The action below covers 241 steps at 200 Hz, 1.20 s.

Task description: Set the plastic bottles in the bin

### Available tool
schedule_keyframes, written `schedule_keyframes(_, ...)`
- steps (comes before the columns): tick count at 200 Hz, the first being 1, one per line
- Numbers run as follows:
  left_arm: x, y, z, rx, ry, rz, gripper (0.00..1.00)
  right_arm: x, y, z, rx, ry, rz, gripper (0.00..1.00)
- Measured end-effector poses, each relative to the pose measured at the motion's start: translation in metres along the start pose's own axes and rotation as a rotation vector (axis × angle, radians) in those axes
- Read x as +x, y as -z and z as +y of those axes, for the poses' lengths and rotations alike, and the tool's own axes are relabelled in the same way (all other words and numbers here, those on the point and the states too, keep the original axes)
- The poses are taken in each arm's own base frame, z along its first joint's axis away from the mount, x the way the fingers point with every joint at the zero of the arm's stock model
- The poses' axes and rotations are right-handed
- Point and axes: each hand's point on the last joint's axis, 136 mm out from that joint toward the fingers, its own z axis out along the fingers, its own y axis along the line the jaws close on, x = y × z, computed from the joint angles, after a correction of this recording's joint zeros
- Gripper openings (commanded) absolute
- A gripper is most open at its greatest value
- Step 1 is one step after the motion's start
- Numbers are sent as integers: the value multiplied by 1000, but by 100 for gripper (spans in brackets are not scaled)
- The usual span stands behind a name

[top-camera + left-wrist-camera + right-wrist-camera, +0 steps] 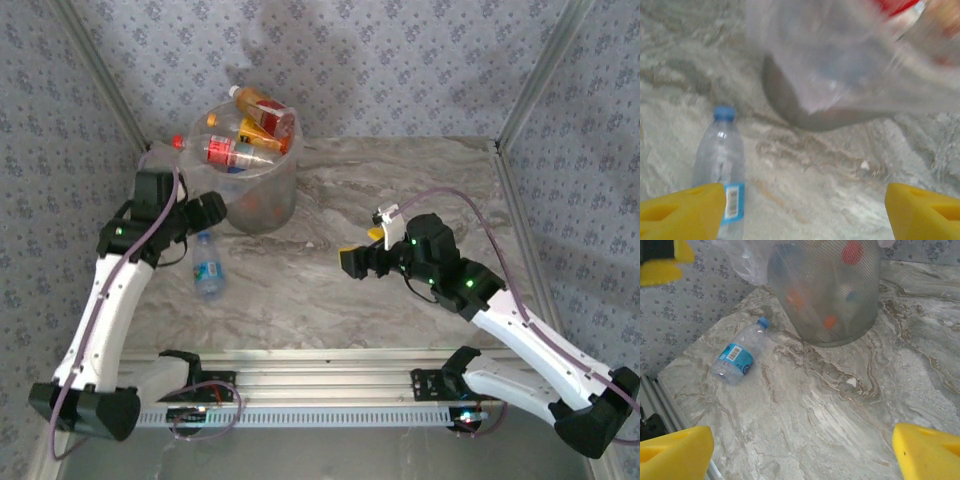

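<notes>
The bin (262,190) stands at the back left of the table, heaped with plastic bottles (250,130) with red and orange labels. One clear bottle with a blue label and blue cap (207,265) lies on the table in front of it. My left gripper (212,208) hovers well above and behind that bottle, beside the bin wall. In the left wrist view the left gripper (805,215) is open and holds nothing, with the bottle (722,165) by its left finger and the bin (850,65) blurred ahead. My right gripper (358,250) is open and empty over mid-table.
In the right wrist view the right gripper (800,455) looks across bare marble at the lying bottle (737,356) and the bin (825,290). Patterned walls close in the table on the left, back and right. A metal rail (320,385) runs along the near edge.
</notes>
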Motion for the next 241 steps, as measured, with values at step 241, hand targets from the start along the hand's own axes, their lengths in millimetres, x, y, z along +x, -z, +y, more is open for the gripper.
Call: schedule_keyframes(241,131,-129,113,-315,203,439,80,0,-6,46,-250,-1,88,100)
